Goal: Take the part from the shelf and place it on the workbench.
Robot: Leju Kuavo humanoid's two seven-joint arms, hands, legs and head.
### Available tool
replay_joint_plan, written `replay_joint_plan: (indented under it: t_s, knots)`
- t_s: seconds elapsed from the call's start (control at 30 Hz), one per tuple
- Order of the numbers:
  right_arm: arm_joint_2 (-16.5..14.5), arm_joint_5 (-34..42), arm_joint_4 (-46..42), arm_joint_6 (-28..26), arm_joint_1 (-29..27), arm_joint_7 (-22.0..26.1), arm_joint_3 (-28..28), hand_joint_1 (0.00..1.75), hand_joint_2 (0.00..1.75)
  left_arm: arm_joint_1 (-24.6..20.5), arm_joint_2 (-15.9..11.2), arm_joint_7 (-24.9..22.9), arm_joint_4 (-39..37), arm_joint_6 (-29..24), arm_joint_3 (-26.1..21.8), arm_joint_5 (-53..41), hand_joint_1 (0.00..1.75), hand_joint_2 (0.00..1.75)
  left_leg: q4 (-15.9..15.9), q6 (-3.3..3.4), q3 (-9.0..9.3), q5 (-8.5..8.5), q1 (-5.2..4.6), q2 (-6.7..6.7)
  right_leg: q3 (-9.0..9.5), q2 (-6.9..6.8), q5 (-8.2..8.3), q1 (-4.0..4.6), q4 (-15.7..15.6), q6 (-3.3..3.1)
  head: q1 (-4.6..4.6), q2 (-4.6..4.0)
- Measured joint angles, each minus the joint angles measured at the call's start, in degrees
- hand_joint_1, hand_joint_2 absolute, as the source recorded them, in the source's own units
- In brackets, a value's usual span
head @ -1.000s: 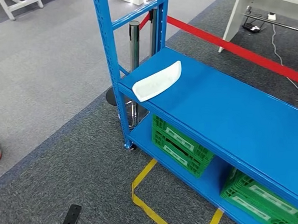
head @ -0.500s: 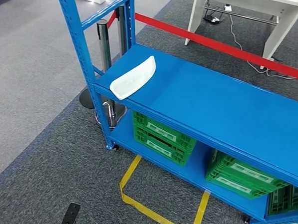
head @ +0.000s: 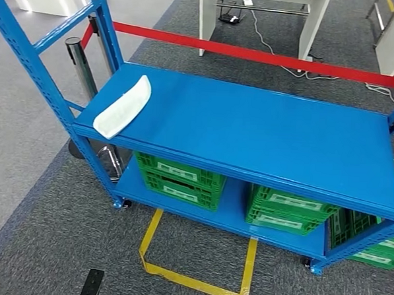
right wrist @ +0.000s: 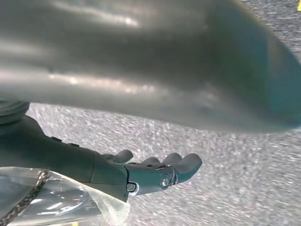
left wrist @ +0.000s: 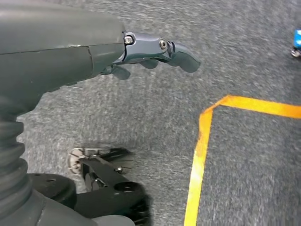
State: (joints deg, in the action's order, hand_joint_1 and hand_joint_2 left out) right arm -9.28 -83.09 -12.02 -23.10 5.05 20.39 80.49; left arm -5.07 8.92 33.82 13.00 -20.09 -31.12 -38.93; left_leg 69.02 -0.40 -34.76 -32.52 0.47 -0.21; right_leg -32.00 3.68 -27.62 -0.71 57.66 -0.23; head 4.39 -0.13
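Observation:
The part (head: 122, 106) is a long, curved white piece lying at the left end of the blue shelf's (head: 255, 134) upper deck, close to the front edge. In the left wrist view my left hand (left wrist: 156, 49) hangs over grey carpet with its fingers stretched out and nothing in it. My right hand (right wrist: 156, 172), in the right wrist view, also hangs above the carpet with straight fingers and holds nothing. Both hands are far from the part.
Green crates (head: 181, 180) (head: 286, 211) sit on the shelf's lower deck. A red barrier belt (head: 249, 56) runs behind the shelf from a chrome post (head: 80, 62). Yellow tape (head: 198, 280) marks a square on the carpet in front. White table legs (head: 261, 19) stand beyond.
The camera has swung to the right: the whole shelf now appears, with its right end in the picture. The white part lies where it was on the deck.

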Motion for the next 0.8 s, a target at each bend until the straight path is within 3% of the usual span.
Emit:
replay_joint_plan:
  t_s: [0.03, 0.07, 0.13, 0.17, 0.2, 0.27, 0.33, 0.4, 0.43, 0.47, 0.53, 0.6, 0.67, 0.73, 0.8]
  knots:
    - [-0.1, 0.0, 0.0, 0.0, 0.0, 0.0, 0.0, 0.00, 0.00, 0.0, -0.1, 0.0, 0.0, 0.0, -0.1, 0.0, 0.00, 1.75, -4.1, 0.57, 1.73, 2.11, -0.04, -1.44, 0.02, 0.72, 0.05, 0.01, 0.0, 0.06, -0.01, 0.00]
    - [-0.2, 0.0, 0.0, 0.0, 0.0, 0.0, 0.0, 0.00, 0.00, 0.0, -0.2, 0.1, 0.0, 0.0, -0.2, 0.0, 0.00, 1.31, -7.7, 1.08, 3.16, 3.66, -0.06, -2.95, -0.06, 1.46, 0.12, 0.03, 0.1, 0.21, -0.06, 0.00]
    - [-0.4, 0.0, 0.0, 0.0, 0.1, 0.0, 0.0, 0.00, 0.00, -0.1, -0.3, 0.1, 0.0, -0.1, -0.3, 0.0, 0.00, 1.31, -11.1, 1.60, 4.39, 4.40, -0.20, -4.94, -0.71, 2.71, 0.44, -0.27, 0.2, 0.82, 0.13, 0.00]
    - [-0.4, 0.0, 0.0, 0.0, 0.1, 0.0, 0.0, 0.00, 0.00, -0.1, -0.3, 0.1, 0.0, -0.1, -0.4, 0.0, 0.00, 1.31, -11.6, 1.59, 4.42, 4.40, -0.27, -4.63, -1.03, 3.36, 0.66, -0.39, 0.1, 1.25, 0.23, 0.00]
    - [-0.4, 0.0, 0.0, 0.0, 0.0, 0.0, 0.0, 0.00, 0.00, -0.2, -0.2, 0.1, 0.0, -0.2, -0.4, 0.0, 0.00, 1.75, -12.1, 1.57, 4.56, 4.52, -0.19, -3.97, -1.38, 3.69, 0.81, -0.52, 0.0, 1.62, 0.37, 0.00]
    - [-0.3, 0.0, 0.0, 0.0, -0.1, -0.1, 0.0, 0.00, 0.00, -0.2, -0.1, 0.2, 0.0, -0.2, -0.4, 0.0, 0.00, 1.75, -13.0, 1.79, 4.91, 5.04, 0.07, -2.50, -2.49, 1.64, -0.26, -0.36, 1.5, 2.19, 0.14, 0.00]
    - [-0.3, 0.0, 0.1, 0.0, 0.0, -0.2, -0.1, 0.00, 0.00, -0.1, 0.0, 0.2, 0.0, 0.1, -0.5, 0.0, 0.00, 1.75, -13.5, 2.00, 5.07, 5.28, 0.10, -0.72, -5.55, -1.92, -3.76, -0.27, 7.7, 2.70, -0.18, 0.00]
    - [-0.3, 0.0, 0.1, 0.0, 0.2, -0.2, -0.1, 0.00, 0.00, 0.1, 0.0, 0.2, 0.0, 0.4, -0.6, 0.0, 0.00, 1.75, -13.5, 2.06, 5.00, 5.25, -0.01, 1.09, -8.86, -3.22, -6.66, -0.41, 14.8, 3.25, -0.30, 0.00]
    - [-0.3, 0.0, 0.1, 0.0, 0.1, -0.2, -0.1, 0.00, 0.44, 0.2, 0.0, 0.2, 0.0, 0.4, -0.6, 0.0, 0.00, 1.75, -13.5, 2.01, 5.00, 5.21, -0.01, 1.75, -9.28, -3.40, -6.68, -0.49, 15.9, 3.46, -0.30, 0.00]
    - [-0.3, -0.1, 0.1, -0.1, 0.0, -0.2, -0.1, 0.00, 0.87, 0.1, 0.0, 0.2, 0.0, 0.4, -0.6, 0.0, 0.00, 1.75, -13.4, 1.91, 5.01, 5.15, 0.02, 2.25, -8.40, -3.57, -5.58, -0.57, 14.6, 3.60, -0.32, 0.00]
    - [-0.3, -0.5, 0.0, -0.5, -0.1, -0.5, -0.2, 0.00, 1.75, 0.0, 0.0, 0.1, 0.0, 0.4, -0.6, 0.0, 0.00, 1.75, -13.1, 1.50, 5.09, 4.92, 0.07, 2.86, -3.77, -4.21, -2.24, -0.76, 6.6, 3.67, -0.33, 0.00]
    - [-0.3, -1.1, 0.1, -0.8, -0.1, -0.9, -0.6, 0.00, 1.75, -0.2, 0.0, 0.1, 0.0, 0.4, -0.6, 0.0, 0.00, 1.75, -12.6, 0.89, 4.96, 4.58, -0.17, 3.20, 0.02, -4.61, -0.65, -0.78, 0.4, 3.08, -0.25, 0.00]
    - [-0.3, -1.3, 0.1, -0.9, -0.1, -1.1, -0.9, 0.00, 1.75, -0.2, 0.0, 0.1, 0.0, 0.4, -0.6, 0.0, 0.00, 0.87, -12.3, 1.21, 4.81, 4.45, -0.45, 3.20, 0.79, -4.62, -0.57, -0.73, -0.6, 2.54, -0.11, 0.00]
    - [-0.3, -1.3, 0.1, -1.0, -0.2, -1.1, -1.1, 0.00, 1.75, -0.2, -0.1, 0.0, 0.0, 0.4, -0.6, 0.0, 0.00, 0.00, -12.3, 2.05, 4.84, 4.63, -0.47, 3.11, 0.76, -4.66, -0.46, -0.65, -0.6, 2.50, -0.07, 0.00]
    - [-0.3, -1.3, 0.1, -1.0, -0.1, -1.1, -1.3, 0.00, 1.75, -0.2, -0.1, 0.0, 0.0, 0.4, -0.6, 0.0, 0.00, 0.00, -12.5, 2.11, 4.86, 4.83, -0.39, 3.08, 0.74, -4.66, -0.53, -0.46, -0.6, 2.27, -0.07, 0.00]
